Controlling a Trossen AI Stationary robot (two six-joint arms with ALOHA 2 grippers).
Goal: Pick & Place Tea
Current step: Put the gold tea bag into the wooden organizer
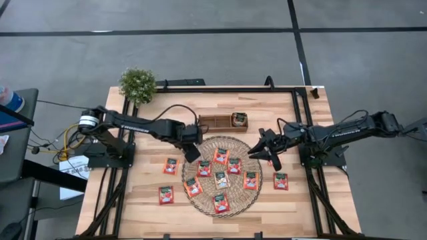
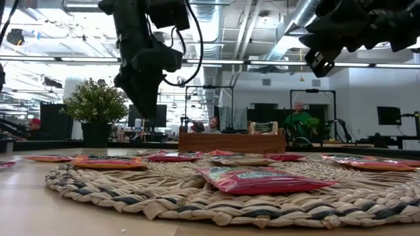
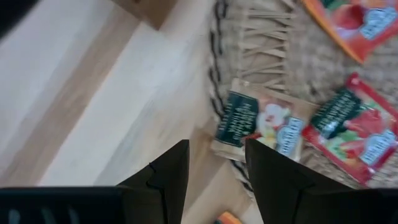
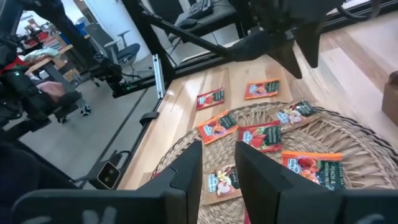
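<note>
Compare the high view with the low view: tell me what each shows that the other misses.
Only the high view shows the whole layout: the round woven mat with tea sachets on it, two more on bare table at its left, plus both arm bases. Only the low view shows the room behind, with seated people, and the sachets edge-on. Both show the potted plant, the wooden tray, and the left gripper and right gripper raised above the mat.

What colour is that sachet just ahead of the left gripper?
Pale beige sachet with a dark green label, unlike its red neighbours; the left wrist view shows it best.
</note>
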